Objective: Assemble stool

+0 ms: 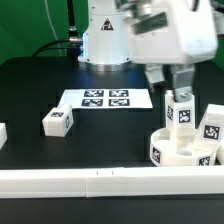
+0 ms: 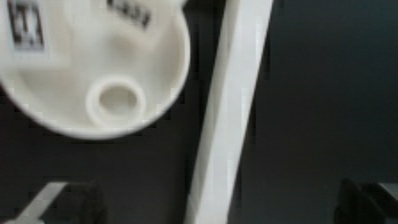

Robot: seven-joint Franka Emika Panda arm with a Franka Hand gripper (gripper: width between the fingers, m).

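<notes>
The stool's round white seat (image 1: 186,158) lies at the exterior view's lower right, with two tagged legs standing up from it: one at the back (image 1: 181,110) and one on the right (image 1: 211,126). A further leg (image 1: 57,121) lies loose on the black table at the left. My gripper (image 1: 170,84) hangs open just above the back leg and holds nothing. In the wrist view the seat (image 2: 80,60) shows an empty socket (image 2: 119,98). My gripper (image 2: 214,205) has its dark fingertips (image 2: 50,205) far apart.
The marker board (image 1: 105,99) lies flat in front of the robot base (image 1: 104,40). A long white rail (image 1: 90,181) runs along the table's front edge, and the rail (image 2: 231,120) passes close beside the seat. Another white part (image 1: 3,133) shows at the left edge.
</notes>
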